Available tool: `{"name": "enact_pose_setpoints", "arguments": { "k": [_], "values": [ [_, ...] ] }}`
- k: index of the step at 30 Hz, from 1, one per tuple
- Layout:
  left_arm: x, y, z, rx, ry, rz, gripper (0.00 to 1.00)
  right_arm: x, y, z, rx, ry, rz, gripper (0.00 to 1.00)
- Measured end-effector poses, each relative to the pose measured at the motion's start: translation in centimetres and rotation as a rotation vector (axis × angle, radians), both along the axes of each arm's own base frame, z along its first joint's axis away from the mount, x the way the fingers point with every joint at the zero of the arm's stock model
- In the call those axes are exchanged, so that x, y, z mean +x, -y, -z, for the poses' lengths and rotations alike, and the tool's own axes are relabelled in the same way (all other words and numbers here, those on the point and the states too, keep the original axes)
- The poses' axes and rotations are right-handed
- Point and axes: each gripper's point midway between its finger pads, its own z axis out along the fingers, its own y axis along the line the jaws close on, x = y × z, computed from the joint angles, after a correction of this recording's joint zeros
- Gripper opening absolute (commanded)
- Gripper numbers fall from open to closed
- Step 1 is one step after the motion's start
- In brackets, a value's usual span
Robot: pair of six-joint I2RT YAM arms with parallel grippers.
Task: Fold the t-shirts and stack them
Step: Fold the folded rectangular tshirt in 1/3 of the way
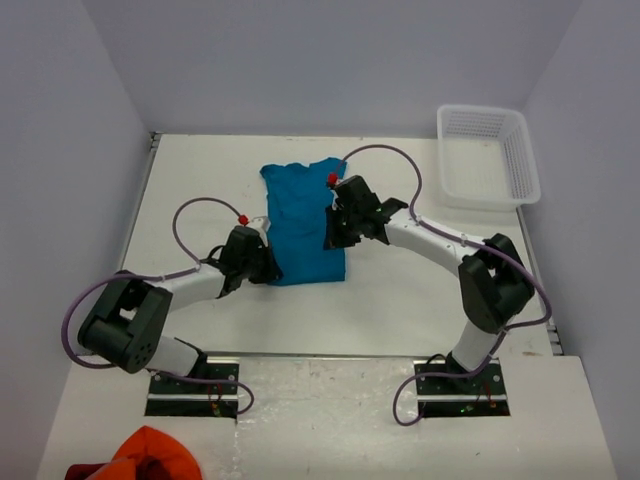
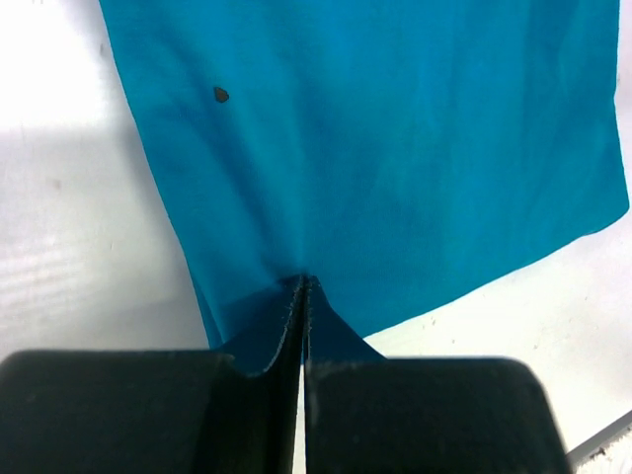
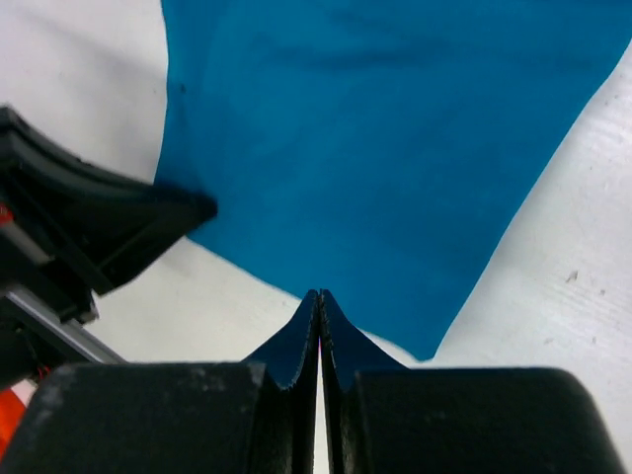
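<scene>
One teal-blue t-shirt (image 1: 303, 222) lies folded into a narrow strip in the middle of the white table. My left gripper (image 1: 266, 258) is low at the shirt's near left corner. Its jaws are shut on the t-shirt (image 2: 395, 128), and the cloth puckers toward the fingertips (image 2: 294, 292). My right gripper (image 1: 336, 226) hangs above the shirt's right side, shut with nothing in it. In the right wrist view its closed tips (image 3: 319, 296) sit over the near edge of the flat t-shirt (image 3: 395, 148). The near right corner lies just to the right of those tips.
A white slatted basket (image 1: 487, 155) stands at the back right of the table. Orange-red bunched cloth (image 1: 150, 455) lies at the near left, below the arm bases. Grey walls close in the table on three sides. The left gripper's black body (image 3: 89, 227) shows at the left of the right wrist view.
</scene>
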Motion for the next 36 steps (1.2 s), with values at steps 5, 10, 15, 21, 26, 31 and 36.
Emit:
{"name": "enact_pose_setpoints", "arguments": {
  "k": [5,10,15,21,26,31,36],
  "values": [
    [-2.0,-0.8,0.0,0.012,-0.019,0.002,0.0,0.5,0.2,1.9,-0.027,-0.015,0.013,0.2],
    [-3.4,-1.9,-0.1,0.038,-0.022,-0.012,0.2,-3.2,3.0,5.6,-0.09,-0.101,0.016,0.38],
    [-4.0,-2.3,-0.7,0.052,-0.008,-0.009,0.35,-6.5,5.4,5.7,-0.083,-0.111,0.023,0.48],
    [-4.2,-2.3,-1.1,0.05,-0.002,-0.007,0.46,-7.7,5.1,5.7,0.001,-0.093,0.008,0.55],
    [-4.4,-2.2,-1.3,0.048,0.003,-0.001,0.5,-8.6,4.2,6.1,0.052,-0.114,-0.013,0.59],
    [-4.7,-2.4,-1.9,0.047,0.006,-0.002,0.55,-8.2,3.2,5.5,0.095,-0.092,-0.022,0.65],
    [-4.9,-2.5,-2.2,0.049,0.005,-0.002,0.57,-8.0,2.7,5.4,0.109,-0.098,-0.026,0.65]
  ]
}}
